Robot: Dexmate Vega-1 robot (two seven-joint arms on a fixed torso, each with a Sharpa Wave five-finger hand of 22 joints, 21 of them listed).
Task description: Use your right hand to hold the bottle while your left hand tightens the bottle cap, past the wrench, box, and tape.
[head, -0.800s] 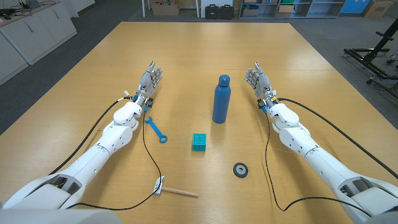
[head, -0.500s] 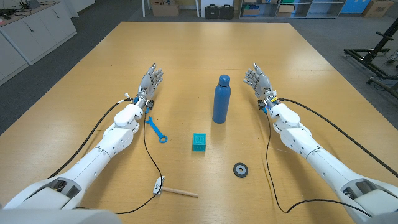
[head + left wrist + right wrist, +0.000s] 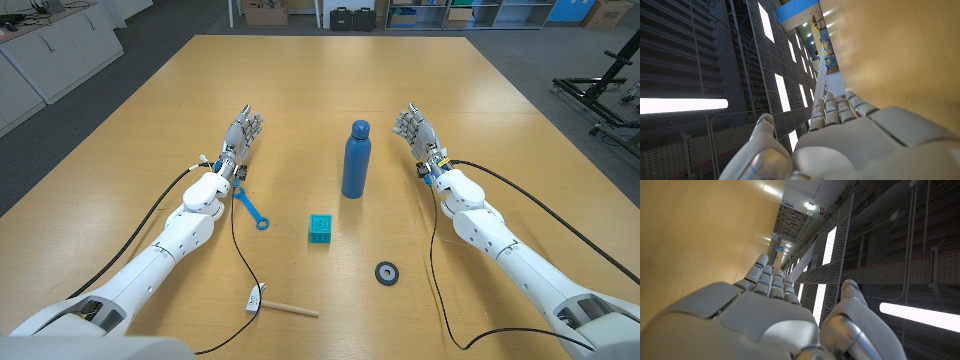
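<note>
The bottle (image 3: pixel 355 160) stands upright on the wooden surface (image 3: pixel 320 90), a slim blue cylinder with a matte finish that narrows at the shoulder to a rounded bottle cap (image 3: pixel 360 128) of the same blue, seated on the neck. Taking the bottle as the landmark, the left hand (image 3: pixel 240 135) stands well to its left, holding nothing, its fingers straight and slightly apart, pointing away from the robot; the left wrist view shows those fingers (image 3: pixel 832 107) extended side by side along the surface with the thumb set apart. The right hand (image 3: pixel 415 128) stands to the bottle's right, nearer than the left one but not touching it, likewise free of any load with its fingers stretched out; in the right wrist view the fingers (image 3: pixel 767 275) lie straight and the thumb stands off to the side. Nearer the robot than the bottle and off to its left lies a blue wrench (image 3: pixel 251 209), just beside the left wrist. A small teal box (image 3: pixel 320 228) sits nearer the robot than the bottle and slightly left of it. A dark roll of tape (image 3: pixel 387 272) lies flat nearer still, slightly right of the bottle. A hammer (image 3: pixel 282 304) with a wooden handle lies closest to the robot, left of the tape.
</note>
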